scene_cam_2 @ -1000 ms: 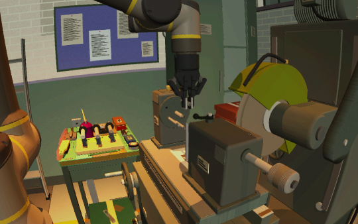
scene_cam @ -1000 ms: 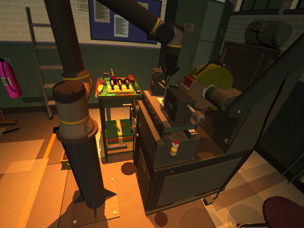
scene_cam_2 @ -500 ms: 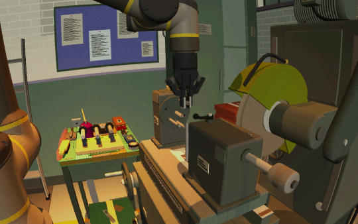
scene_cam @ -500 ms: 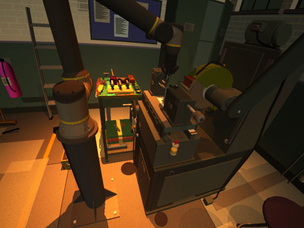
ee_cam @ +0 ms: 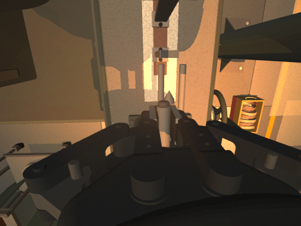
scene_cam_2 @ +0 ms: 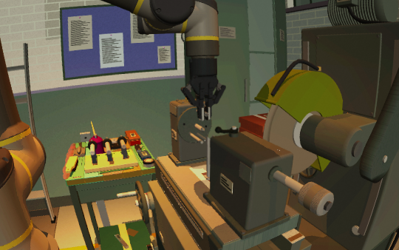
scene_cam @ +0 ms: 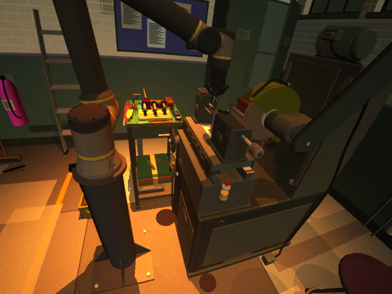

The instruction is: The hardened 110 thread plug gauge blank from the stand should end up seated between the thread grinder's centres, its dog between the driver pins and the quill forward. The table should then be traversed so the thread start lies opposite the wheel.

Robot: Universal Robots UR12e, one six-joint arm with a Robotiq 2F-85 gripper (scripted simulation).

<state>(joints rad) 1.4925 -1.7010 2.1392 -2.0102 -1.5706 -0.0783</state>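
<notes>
The plug gauge blank (ee_cam: 163,121) hangs over the grinder table between the headstock (scene_cam_2: 184,131) and the tailstock (scene_cam_2: 247,177), gripped in my closed gripper (scene_cam_2: 204,112). The wrist camera shows its pale shank end-on between the fingers, with the two driver pins (scene_cam_2: 197,132) and the centre point (ee_cam: 169,96) just beyond. On the stand (scene_cam_2: 111,157) to the left, three more blanks (scene_cam_2: 107,146) rest in cradles. The grinding wheel (scene_cam_2: 284,137) under its yellow guard (scene_cam_2: 306,96) stands right of the tailstock.
The tailstock clamp lever (scene_cam_2: 226,129) sits close below my fingers. The quill handle with its knurled knob (scene_cam_2: 314,196) sticks out toward the side camera. A handwheel (scene_cam_2: 142,199) hangs on the table's front, and a small bottle (scene_cam: 224,190) stands on the machine base.
</notes>
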